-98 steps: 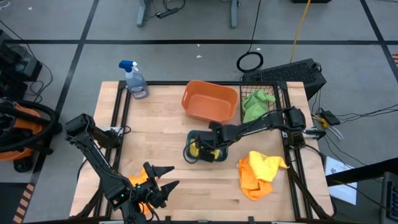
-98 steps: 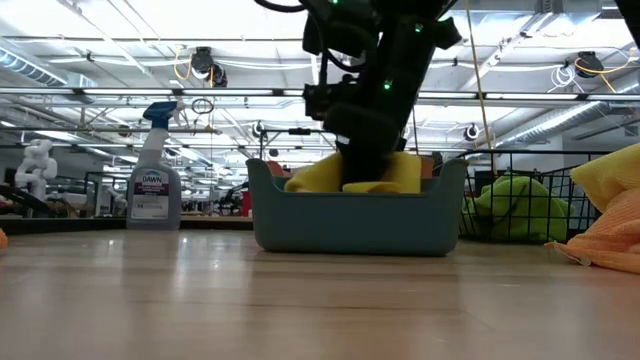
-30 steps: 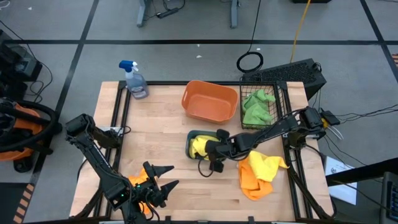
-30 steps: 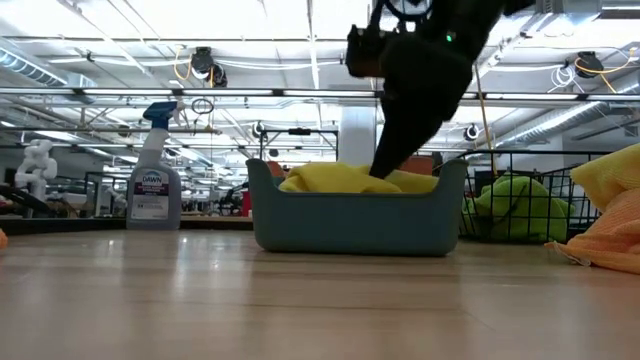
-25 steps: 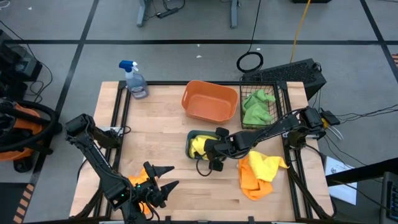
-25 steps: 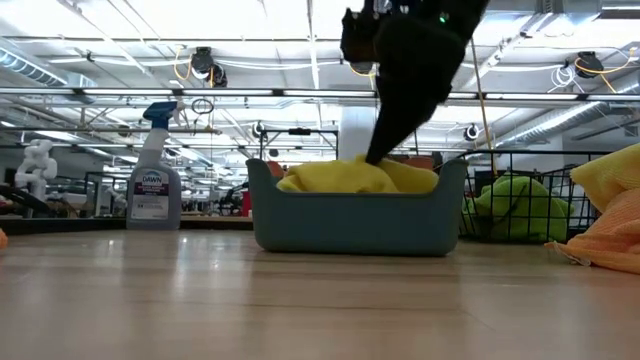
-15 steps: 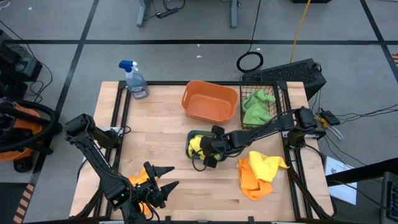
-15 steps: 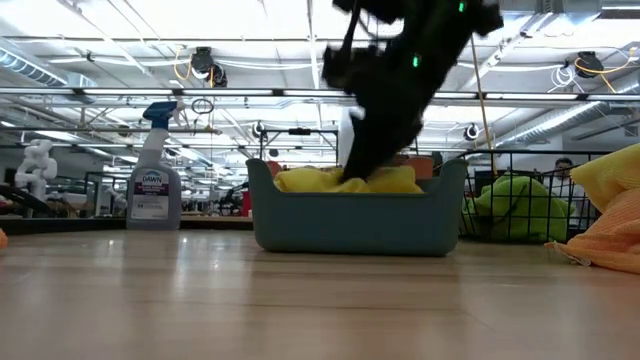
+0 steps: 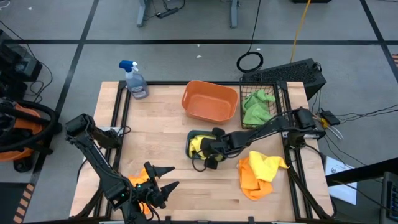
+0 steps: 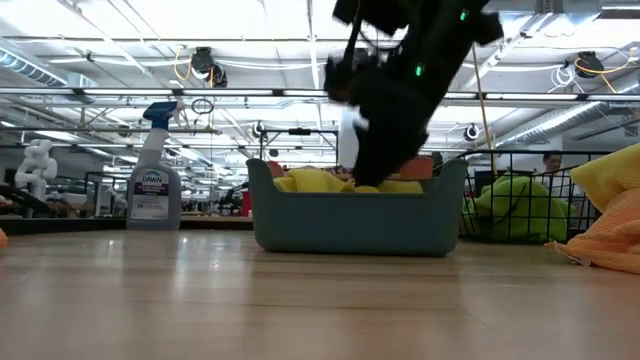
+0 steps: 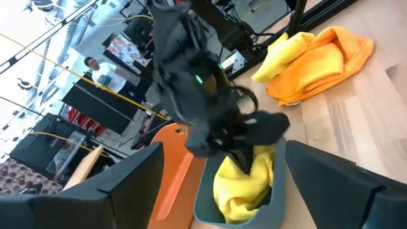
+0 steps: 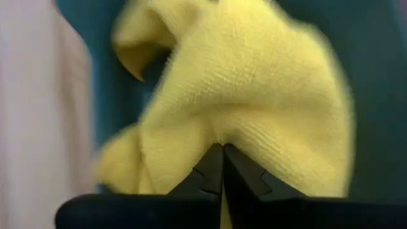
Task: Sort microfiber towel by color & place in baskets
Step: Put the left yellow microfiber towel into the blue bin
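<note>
The teal tray [image 9: 189,135] sits mid-table with a yellow towel [image 9: 198,145] bunched inside it. My right gripper [image 9: 209,152] reaches down into the tray, shut, its tips on that towel [image 12: 267,83]. Green towels [image 9: 256,106] lie in the black wire basket [image 9: 281,93] at the far right. The orange tub [image 9: 209,101] stands beyond the tray. A heap of yellow and orange towels [image 9: 258,174] lies on the table at near right. My left gripper [image 9: 163,177] waits open at the near-left edge, with an orange cloth [image 9: 137,181] beside it. My right gripper presses its shut fingertips [image 12: 213,162] down on the top of the yellow towel's bunched folds [image 12: 222,130], slanting down from the table's right. The cloth creases inward around the tips. The towel rests inside the teal tray [image 10: 355,225], barely above its rim.
A clear spray bottle with a blue nozzle [image 9: 135,81] stands at the far-left corner. Bare wood stretches between the tray and my left arm. A person shows in the room beyond the table.
My right gripper has moved slightly toward the table's near side, still in the tray and on the yellow towel. The towel heap now sits lower against the rim than it did a second ago.
</note>
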### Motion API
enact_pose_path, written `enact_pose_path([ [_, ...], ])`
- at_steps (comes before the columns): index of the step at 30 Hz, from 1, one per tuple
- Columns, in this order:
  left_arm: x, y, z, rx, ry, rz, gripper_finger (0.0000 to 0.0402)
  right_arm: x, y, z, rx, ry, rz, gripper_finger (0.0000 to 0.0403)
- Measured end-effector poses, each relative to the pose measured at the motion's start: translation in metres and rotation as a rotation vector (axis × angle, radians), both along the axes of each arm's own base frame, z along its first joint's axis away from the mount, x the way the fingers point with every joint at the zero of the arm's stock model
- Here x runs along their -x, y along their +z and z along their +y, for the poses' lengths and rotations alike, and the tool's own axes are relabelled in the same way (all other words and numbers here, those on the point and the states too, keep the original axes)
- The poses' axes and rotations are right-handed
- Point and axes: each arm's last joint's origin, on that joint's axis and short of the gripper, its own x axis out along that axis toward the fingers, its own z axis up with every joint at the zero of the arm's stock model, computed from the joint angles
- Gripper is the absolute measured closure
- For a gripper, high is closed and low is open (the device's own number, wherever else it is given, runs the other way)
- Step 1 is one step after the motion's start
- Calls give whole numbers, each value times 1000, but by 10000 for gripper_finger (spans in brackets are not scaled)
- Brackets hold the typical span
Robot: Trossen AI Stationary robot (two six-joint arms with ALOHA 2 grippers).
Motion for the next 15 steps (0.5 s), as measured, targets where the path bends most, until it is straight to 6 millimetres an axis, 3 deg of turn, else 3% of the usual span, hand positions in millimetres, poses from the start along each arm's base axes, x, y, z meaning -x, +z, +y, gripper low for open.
enact_pose_path([
  [9, 0, 0, 0, 17, 4, -8, 69, 20, 51, 11, -5, 31, -104, 398],
  [15, 0, 0, 0, 16, 4, -7, 69, 29, 60, 14, 73, 4, -107, 398],
])
